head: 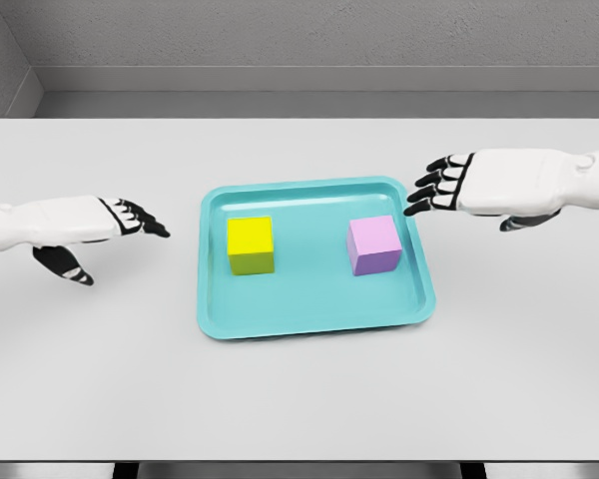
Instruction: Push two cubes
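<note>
1. While both cubes are sitting untouched inside the teal tray (314, 321), the approach step is looking to be the one in hand.
2. Yellow cube (251, 244) is resting in the tray's left half, pink cube (372, 244) in its right half, well apart.
3. Left hand (98, 228) is hovering outside the tray's left rim, fingers extended, holding nothing.
4. Right hand (479, 185) is hanging at the tray's upper right corner, fingers spread, empty.
5. Next move is probably calling for each hand reaching over the rim to its nearer cube's outer face.
</note>
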Robot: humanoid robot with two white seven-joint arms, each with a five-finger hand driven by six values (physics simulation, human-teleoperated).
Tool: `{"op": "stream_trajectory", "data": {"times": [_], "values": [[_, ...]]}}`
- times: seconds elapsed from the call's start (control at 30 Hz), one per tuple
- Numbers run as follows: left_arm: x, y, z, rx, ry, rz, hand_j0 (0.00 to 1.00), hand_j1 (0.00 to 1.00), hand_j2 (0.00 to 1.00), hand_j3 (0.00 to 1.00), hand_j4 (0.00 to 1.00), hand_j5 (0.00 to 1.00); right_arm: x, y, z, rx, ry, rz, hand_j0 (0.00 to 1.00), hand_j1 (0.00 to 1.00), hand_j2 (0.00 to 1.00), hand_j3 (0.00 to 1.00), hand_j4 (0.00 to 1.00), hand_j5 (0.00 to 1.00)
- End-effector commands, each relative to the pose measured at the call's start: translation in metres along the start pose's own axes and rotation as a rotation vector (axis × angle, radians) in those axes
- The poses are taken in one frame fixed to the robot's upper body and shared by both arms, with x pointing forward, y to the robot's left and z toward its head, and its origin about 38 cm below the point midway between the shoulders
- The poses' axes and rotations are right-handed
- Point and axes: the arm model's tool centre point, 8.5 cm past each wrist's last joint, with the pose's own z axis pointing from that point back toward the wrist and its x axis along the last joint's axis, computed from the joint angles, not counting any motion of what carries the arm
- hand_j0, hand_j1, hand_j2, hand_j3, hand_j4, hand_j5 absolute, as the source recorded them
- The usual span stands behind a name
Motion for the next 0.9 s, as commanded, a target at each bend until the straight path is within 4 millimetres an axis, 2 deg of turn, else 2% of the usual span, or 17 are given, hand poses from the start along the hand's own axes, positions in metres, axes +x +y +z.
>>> {"op": "stream_trajectory", "data": {"times": [0.0, 0.03, 0.1, 0.13, 0.17, 0.2, 0.23, 0.27, 0.3, 0.37, 0.5, 0.57, 0.6, 0.67, 0.73, 0.83, 0.87], "values": [[0.003, 0.001, -0.001, -0.002, -0.008, -0.002, 1.00, 1.00, 1.00, 1.00, 1.00, 1.00, -0.004, -0.005, 0.006, -0.014, 0.019, 0.004, 1.00, 1.00, 1.00, 1.00, 1.00, 1.00], [0.003, 0.002, -0.001, 0.001, -0.008, -0.005, 1.00, 1.00, 1.00, 1.00, 1.00, 1.00, -0.009, -0.013, 0.015, -0.040, 0.047, 0.011, 1.00, 1.00, 1.00, 1.00, 1.00, 1.00], [0.003, 0.002, -0.001, -0.003, -0.008, -0.005, 0.86, 0.86, 0.86, 0.86, 0.86, 0.86, -0.013, -0.017, 0.019, -0.050, 0.063, 0.018, 1.00, 1.00, 1.00, 1.00, 1.00, 1.00], [0.003, 0.001, -0.001, -0.008, -0.006, -0.007, 0.63, 0.63, 0.63, 0.63, 0.63, 0.63, -0.013, -0.018, 0.020, -0.057, 0.063, 0.016, 1.00, 1.00, 1.00, 1.00, 1.00, 1.00], [0.003, -0.002, -0.002, -0.045, -0.004, -0.015, 0.46, 0.46, 0.46, 0.46, 0.46, 0.46, -0.018, -0.017, 0.024, -0.055, 0.081, 0.009, 1.00, 1.00, 1.00, 1.00, 1.00, 1.00], [0.005, 0.000, -0.008, -0.036, -0.017, -0.015, 0.32, 0.32, 0.32, 0.32, 0.32, 0.32, -0.017, -0.015, 0.024, -0.050, 0.081, 0.007, 0.94, 0.94, 0.94, 0.94, 0.94, 0.94], [0.008, 0.003, -0.015, -0.023, -0.033, -0.018, 0.30, 0.30, 0.30, 0.30, 0.30, 0.30, -0.015, -0.009, 0.021, -0.036, 0.069, -0.006, 0.25, 0.25, 0.25, 0.25, 0.25, 0.25], [0.010, 0.005, -0.019, -0.017, -0.042, -0.020, 0.14, 0.14, 0.14, 0.14, 0.14, 0.14, -0.010, 0.000, 0.013, -0.011, 0.044, -0.018, 0.00, 0.00, 0.00, 0.00, 0.00, 0.00], [0.011, 0.005, -0.021, -0.013, -0.048, -0.019, 0.02, 0.02, 0.02, 0.02, 0.02, 0.02, -0.006, 0.010, 0.005, 0.021, 0.025, -0.026, 0.00, 0.00, 0.00, 0.00, 0.00, 0.00], [0.012, 0.003, -0.030, -0.008, -0.060, -0.008, 0.00, 0.00, 0.00, 0.00, 0.00, 0.00, -0.002, 0.025, -0.005, 0.086, 0.016, -0.005, 0.00, 0.00, 0.00, 0.00, 0.00, 0.00], [0.006, -0.001, -0.030, -0.018, -0.040, 0.001, 0.00, 0.00, 0.00, 0.00, 0.00, 0.00, 0.006, 0.054, -0.023, 0.201, 0.000, 0.034, 0.00, 0.00, 0.00, 0.00, 0.00, 0.00], [0.005, 0.000, -0.030, -0.022, -0.034, -0.011, 0.00, 0.00, 0.00, 0.00, 0.00, 0.00, 0.008, 0.051, -0.030, 0.193, -0.010, 0.049, 0.02, 0.02, 0.02, 0.02, 0.02, 0.02], [0.006, 0.000, -0.034, -0.017, -0.041, -0.010, 0.00, 0.00, 0.00, 0.00, 0.00, 0.00, 0.005, 0.051, -0.033, 0.191, -0.006, 0.042, 0.07, 0.07, 0.07, 0.07, 0.07, 0.07], [0.010, 0.004, -0.043, -0.018, -0.047, -0.039, 0.00, 0.00, 0.00, 0.00, 0.00, 0.00, 0.003, 0.053, -0.048, 0.193, -0.008, 0.053, 0.07, 0.07, 0.07, 0.07, 0.07, 0.07], [0.018, 0.007, -0.060, 0.005, -0.084, -0.035, 0.00, 0.00, 0.00, 0.00, 0.00, 0.00, 0.003, 0.052, -0.052, 0.188, -0.013, 0.053, 0.07, 0.07, 0.07, 0.07, 0.07, 0.07], [0.020, 0.010, -0.062, 0.006, -0.088, -0.043, 0.00, 0.00, 0.00, 0.00, 0.00, 0.00, -0.009, 0.056, -0.061, 0.185, 0.005, 0.019, 0.07, 0.07, 0.07, 0.07, 0.07, 0.07], [0.023, 0.011, -0.072, 0.007, -0.095, -0.059, 0.00, 0.00, 0.00, 0.00, 0.00, 0.00, -0.010, 0.057, -0.065, 0.181, 0.003, 0.011, 0.07, 0.07, 0.07, 0.07, 0.07, 0.07]]}}
